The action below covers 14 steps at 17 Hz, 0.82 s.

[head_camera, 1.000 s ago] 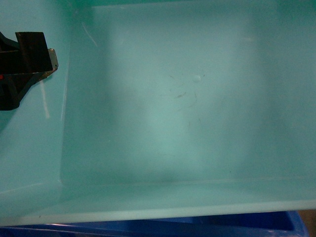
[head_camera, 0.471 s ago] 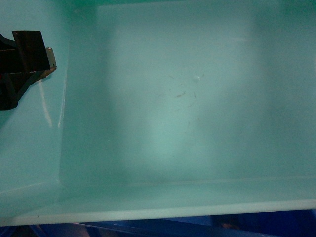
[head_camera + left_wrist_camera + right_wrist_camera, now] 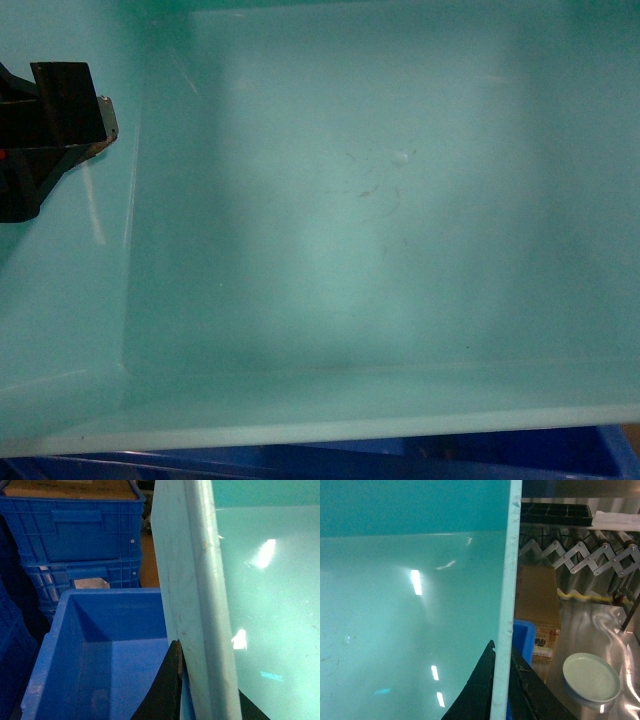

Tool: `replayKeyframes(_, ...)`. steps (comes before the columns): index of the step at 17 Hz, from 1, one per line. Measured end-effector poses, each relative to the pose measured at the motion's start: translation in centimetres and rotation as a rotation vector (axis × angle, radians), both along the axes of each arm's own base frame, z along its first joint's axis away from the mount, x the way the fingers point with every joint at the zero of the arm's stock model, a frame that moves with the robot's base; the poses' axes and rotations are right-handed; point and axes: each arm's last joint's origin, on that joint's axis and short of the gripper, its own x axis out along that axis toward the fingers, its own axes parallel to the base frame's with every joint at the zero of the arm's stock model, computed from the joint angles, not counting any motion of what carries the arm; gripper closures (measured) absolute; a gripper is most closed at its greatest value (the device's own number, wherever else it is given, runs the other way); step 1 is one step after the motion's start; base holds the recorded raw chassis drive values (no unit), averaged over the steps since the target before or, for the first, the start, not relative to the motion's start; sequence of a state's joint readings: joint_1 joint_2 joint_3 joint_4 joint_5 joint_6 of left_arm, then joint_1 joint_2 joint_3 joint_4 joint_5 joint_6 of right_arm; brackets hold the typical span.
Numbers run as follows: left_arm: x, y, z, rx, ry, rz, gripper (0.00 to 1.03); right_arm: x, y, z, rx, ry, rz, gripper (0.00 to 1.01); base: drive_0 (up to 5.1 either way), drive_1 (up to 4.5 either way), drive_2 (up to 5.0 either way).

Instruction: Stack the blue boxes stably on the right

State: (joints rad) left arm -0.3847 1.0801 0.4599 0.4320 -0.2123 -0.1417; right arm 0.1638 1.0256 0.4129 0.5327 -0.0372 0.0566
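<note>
A light turquoise blue box [image 3: 380, 220] fills the head view, its inside facing the camera, held up between both arms. My left gripper [image 3: 95, 130] is shut on its left wall. In the left wrist view the left gripper [image 3: 205, 680] clamps the thick pale rim [image 3: 190, 580], one black finger outside and one inside. In the right wrist view my right gripper [image 3: 502, 680] is shut on the thin right rim [image 3: 512, 555], a finger on each side. The right gripper does not show in the head view.
A royal-blue tub [image 3: 100, 650] sits open below the left wall, with ribbed royal-blue crates [image 3: 75, 530] stacked behind it. Royal-blue plastic [image 3: 400, 462] shows under the box. To the right are a blue bin [image 3: 525, 635], a cardboard box [image 3: 536, 595], a pale plate [image 3: 591, 676] and a roller conveyor [image 3: 580, 555].
The turquoise box shifted slightly in the head view and came back to almost the same place. Both grips look unchanged.
</note>
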Motion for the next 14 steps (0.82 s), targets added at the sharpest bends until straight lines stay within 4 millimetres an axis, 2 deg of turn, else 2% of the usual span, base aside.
replayKeyframes(3,0.0,0.0,0.01,0.0,-0.001,0.0,0.97,0.0,0.0,0.01,0.0,-0.001,-0.001,0.94,-0.5,-0.55,-0.5)
replayKeyframes(10,-0.01,0.0,-0.04,0.001,0.004,0.0,0.97,0.0,0.0,0.0,0.0,0.0,0.0,0.94,-4.6,3.77,1.5)
replayKeyframes(14,-0.03,0.01,0.02,0.0,-0.002,0.0,0.97,0.0,0.03,0.01,0.001,-0.002,0.001,0.94,0.0,0.0,0.0)
